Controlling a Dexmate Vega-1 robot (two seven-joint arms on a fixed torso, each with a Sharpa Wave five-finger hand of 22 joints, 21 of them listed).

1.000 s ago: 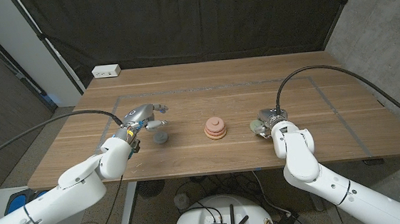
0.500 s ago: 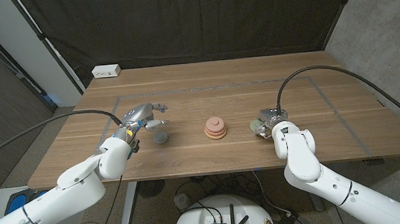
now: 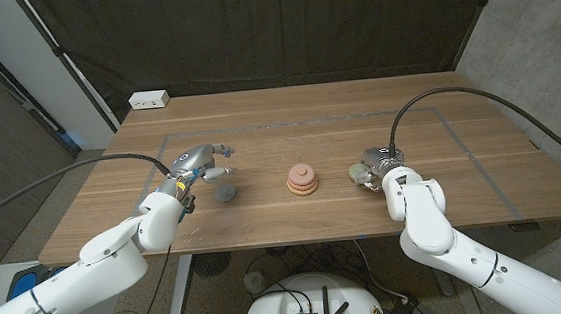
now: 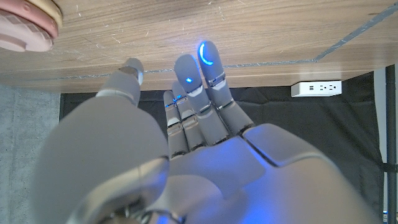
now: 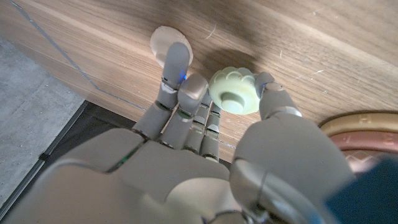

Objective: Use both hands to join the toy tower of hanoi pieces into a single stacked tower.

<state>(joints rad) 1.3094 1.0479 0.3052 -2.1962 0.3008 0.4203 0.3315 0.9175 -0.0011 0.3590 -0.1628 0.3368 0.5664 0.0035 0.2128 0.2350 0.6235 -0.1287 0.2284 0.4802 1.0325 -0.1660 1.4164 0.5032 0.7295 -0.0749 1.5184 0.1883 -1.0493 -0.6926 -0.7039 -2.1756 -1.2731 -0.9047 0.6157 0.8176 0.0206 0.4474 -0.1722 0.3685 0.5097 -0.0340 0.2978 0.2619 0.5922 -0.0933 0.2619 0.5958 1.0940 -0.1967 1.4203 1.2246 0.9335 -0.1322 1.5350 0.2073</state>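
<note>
Since a second ago we see our right hand (image 3: 373, 164) has risen a little, pinching the pale green scalloped piece (image 5: 234, 91); its wrist view makes that grip plain. Our left hand (image 3: 199, 163), fingers spread, hovers by the grey piece (image 3: 225, 192).

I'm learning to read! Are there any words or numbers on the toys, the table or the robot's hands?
None that can be read.
The pink stacked tower, the grey piece and the green piece: no writing visible.
The white power strip at the table's far corner: any marking is too small to tell.
</note>
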